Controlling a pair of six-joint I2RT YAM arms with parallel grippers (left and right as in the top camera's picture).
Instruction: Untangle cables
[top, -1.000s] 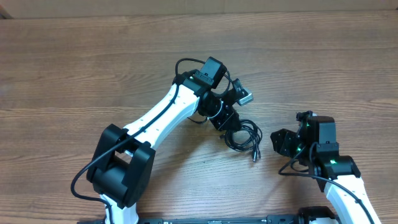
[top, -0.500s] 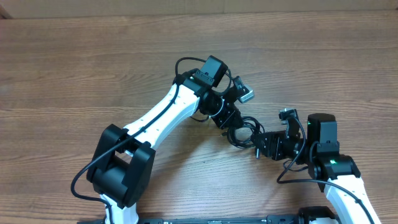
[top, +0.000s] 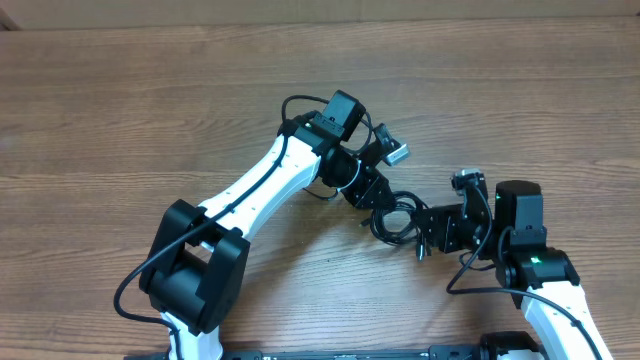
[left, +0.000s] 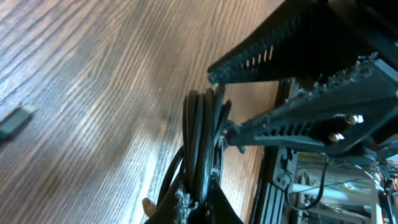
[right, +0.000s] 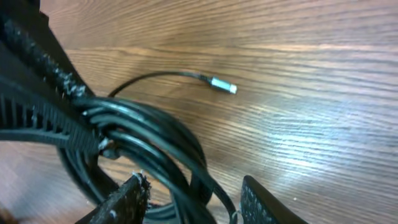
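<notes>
Half a second ago the right pincer was already at the cables, and a second ago it was well apart from them. Now it has closed in, with the bundle's near loops at its tips. Its fingers stand apart, unclamped, and a loop runs up between them in the right wrist view. The left pincer has not moved and stays clamped on the far side of the same bundle, whose strands rise straight out of its grip. One silver-tipped plug hangs in the air beyond the right pincer, clear of the coil. From overhead the left pincer's tips are hidden under its wrist. How many strands cross inside the knot cannot be told.
</notes>
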